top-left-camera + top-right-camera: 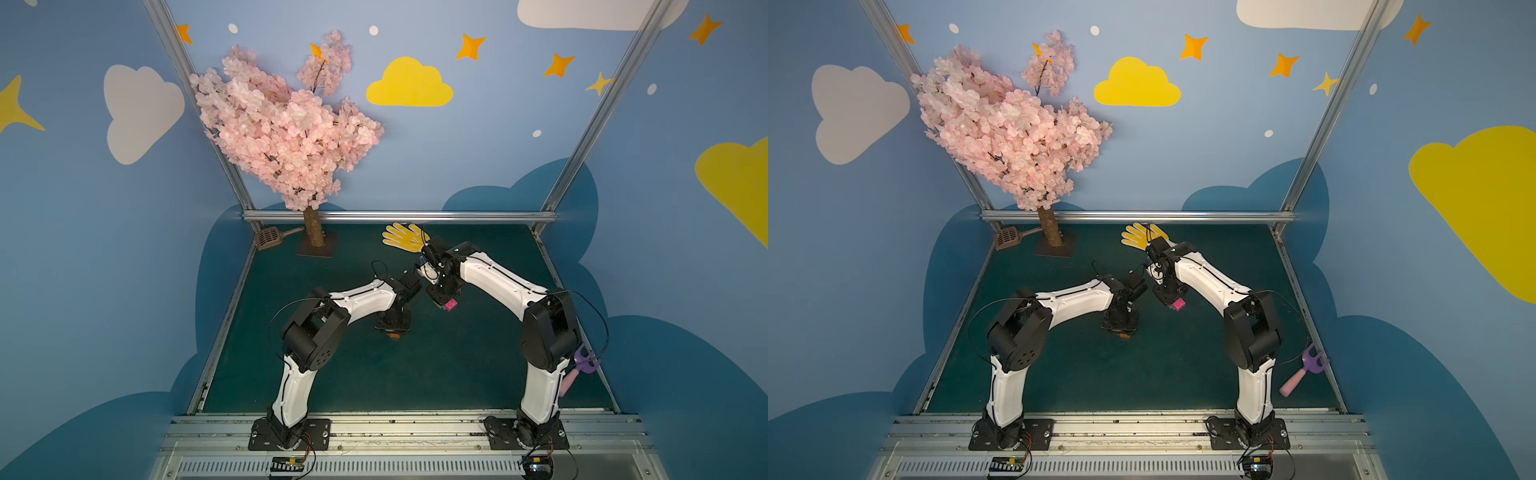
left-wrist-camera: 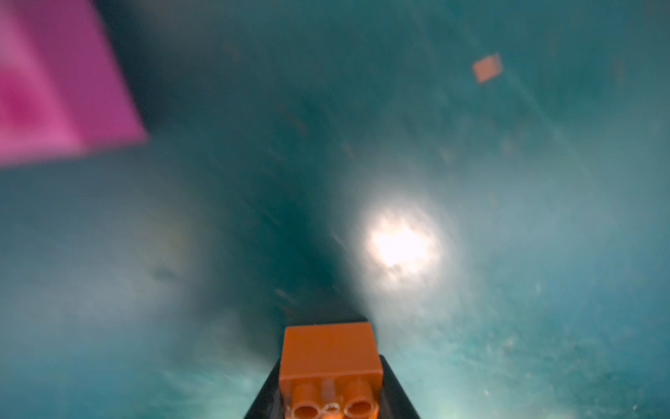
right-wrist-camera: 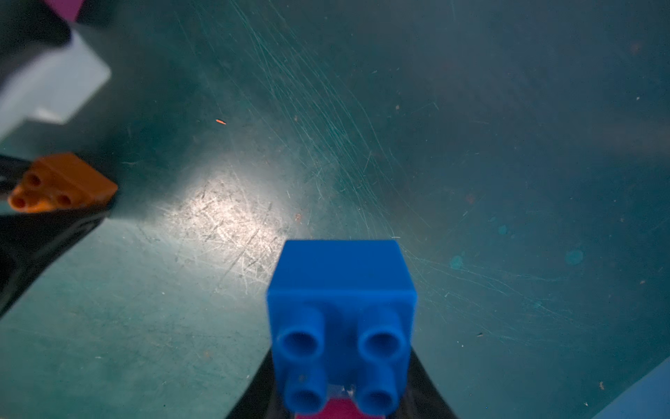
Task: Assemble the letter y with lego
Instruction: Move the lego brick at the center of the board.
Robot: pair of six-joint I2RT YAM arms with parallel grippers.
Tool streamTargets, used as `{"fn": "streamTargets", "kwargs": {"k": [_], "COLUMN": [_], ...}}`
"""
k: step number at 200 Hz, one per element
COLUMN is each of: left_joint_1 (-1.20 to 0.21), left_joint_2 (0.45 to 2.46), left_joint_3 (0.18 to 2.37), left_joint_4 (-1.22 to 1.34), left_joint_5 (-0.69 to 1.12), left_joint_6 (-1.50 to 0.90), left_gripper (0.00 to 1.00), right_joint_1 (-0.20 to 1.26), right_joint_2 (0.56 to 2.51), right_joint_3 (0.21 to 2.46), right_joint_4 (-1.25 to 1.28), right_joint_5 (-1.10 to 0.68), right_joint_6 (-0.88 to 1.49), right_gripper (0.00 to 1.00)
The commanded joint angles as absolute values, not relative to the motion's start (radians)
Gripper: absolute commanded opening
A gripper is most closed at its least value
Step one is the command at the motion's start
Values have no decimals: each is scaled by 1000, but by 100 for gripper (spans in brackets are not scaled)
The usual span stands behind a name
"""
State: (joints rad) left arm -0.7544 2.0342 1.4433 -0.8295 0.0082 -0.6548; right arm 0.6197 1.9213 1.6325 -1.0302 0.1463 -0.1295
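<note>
Pinching the orange brick [image 2: 330,362], the left claw [image 1: 393,332] hangs just left of, not touching, the right claw [image 1: 444,304], which grips the blue-and-pink stack [image 3: 340,290].

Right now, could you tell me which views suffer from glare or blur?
Left wrist view: mat smeared, with a white glare spot; pink brick blurred, orange brick sharper. Right wrist view: glare on scratches, blue brick soft. Both top views: sharp.
</note>
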Motion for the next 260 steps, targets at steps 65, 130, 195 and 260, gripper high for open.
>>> {"fn": "streamTargets", "kwargs": {"k": [65, 130, 195, 260], "left_joint_1": [-805, -805, -805, -752], "left_joint_2": [2027, 2030, 2009, 1872], "left_joint_3": [1392, 1373, 1393, 1440], "left_joint_4": [-824, -805, -842, -890], "left_joint_5": [20, 41, 9, -30], "left_joint_6": [-754, -780, -784, -775], "left_gripper": [37, 39, 69, 79], "right_joint_1": [618, 620, 621, 645], "right_joint_2": [1901, 1899, 1908, 1935], "right_joint_3": [1639, 1635, 1626, 1513], "right_joint_4": [-1062, -1063, -1053, -960], "right_joint_5": [146, 146, 113, 58], "right_joint_6": [-109, -109, -126, -206], "right_gripper": [0, 0, 0, 0]}}
